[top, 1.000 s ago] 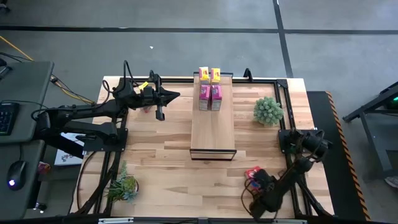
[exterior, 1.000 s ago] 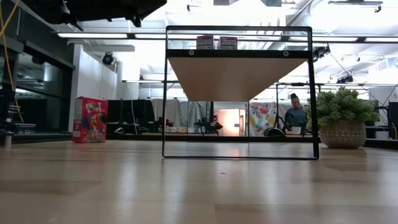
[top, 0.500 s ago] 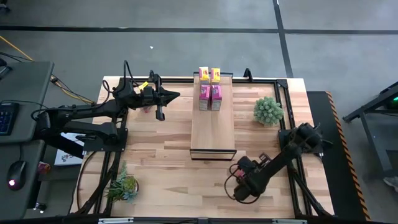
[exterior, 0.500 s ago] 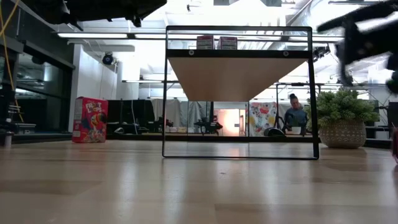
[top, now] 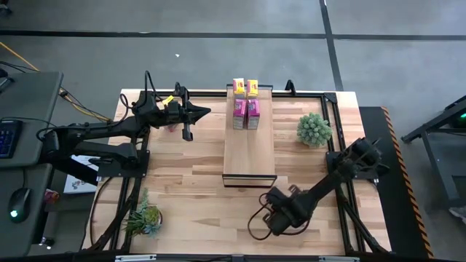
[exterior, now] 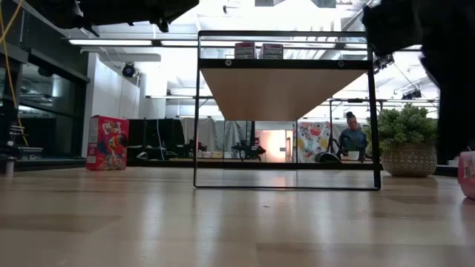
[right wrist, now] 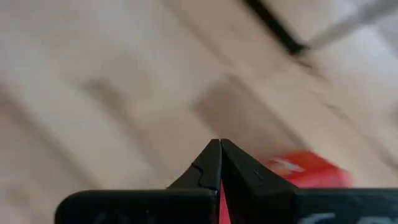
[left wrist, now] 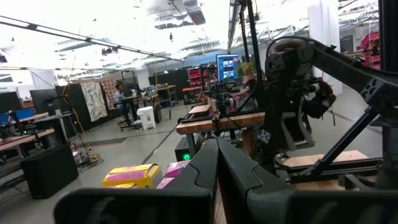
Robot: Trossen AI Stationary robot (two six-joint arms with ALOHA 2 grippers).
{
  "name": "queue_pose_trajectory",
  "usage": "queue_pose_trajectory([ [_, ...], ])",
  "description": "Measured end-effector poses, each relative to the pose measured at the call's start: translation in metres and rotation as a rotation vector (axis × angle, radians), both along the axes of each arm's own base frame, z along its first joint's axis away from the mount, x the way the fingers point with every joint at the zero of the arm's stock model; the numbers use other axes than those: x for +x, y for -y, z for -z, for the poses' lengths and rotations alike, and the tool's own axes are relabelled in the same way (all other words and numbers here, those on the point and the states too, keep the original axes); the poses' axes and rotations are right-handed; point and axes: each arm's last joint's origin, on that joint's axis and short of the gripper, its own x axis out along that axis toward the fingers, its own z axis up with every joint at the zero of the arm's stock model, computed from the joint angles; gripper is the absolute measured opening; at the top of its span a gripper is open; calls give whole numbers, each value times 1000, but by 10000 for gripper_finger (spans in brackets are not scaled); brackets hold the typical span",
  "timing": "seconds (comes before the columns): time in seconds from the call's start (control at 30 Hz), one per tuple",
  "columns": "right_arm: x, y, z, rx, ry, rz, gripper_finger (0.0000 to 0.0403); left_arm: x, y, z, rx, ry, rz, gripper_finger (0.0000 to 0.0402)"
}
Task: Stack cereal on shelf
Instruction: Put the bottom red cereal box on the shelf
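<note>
The shelf (top: 250,149) stands mid-table, and in the low view (exterior: 286,63) it is raised on a dark frame. Two yellow boxes (top: 246,88) and two pink boxes (top: 246,113) stand on its far end. One red box (exterior: 107,142) stands upright on the table at the far left, below my left gripper (top: 188,132), which hangs shut and empty. My right gripper (top: 263,218) is shut, low near the table's front, right of centre. The other red box (right wrist: 305,171) lies on the table just beside its fingertips and also shows in the low view (exterior: 467,174). My right gripper's shut fingers (right wrist: 211,158) point down at the table beside the red box. The picture is blurred, and I cannot tell whether they touch the box.
A round potted plant (top: 314,129) stands at the right, in line with the shelf's far half. A smaller plant (top: 143,217) stands at the near left corner. A dark metal frame (top: 331,109) runs along the table's far and right edges. A person sits in the room behind.
My right arm has swung fast from the near right corner toward the table's left, along the front edge, staying low. The red box near it has come into the low view's right edge, where it did not show a second ago.
</note>
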Motion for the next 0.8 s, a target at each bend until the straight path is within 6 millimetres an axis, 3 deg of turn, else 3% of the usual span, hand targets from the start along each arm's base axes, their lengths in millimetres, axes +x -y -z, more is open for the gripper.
queue_pose_trajectory([
  [0.2, 7, -11, -14, 71, 46, -39, 0, 0, 0, 0, 0, 0, 0, 0],
  [0.43, -53, -19, -43, -35, -90, 190, 0, 0, 0, 0, -1, -4, 0, 0],
  [0.57, -69, -13, -34, -130, -104, 298, 0, 0, 0, 0, 0, 0, 0, 0],
  [0.8, -62, 16, -2, -203, -85, 338, 0, 0, 0, 0, 1, 1, 0, 0],
])
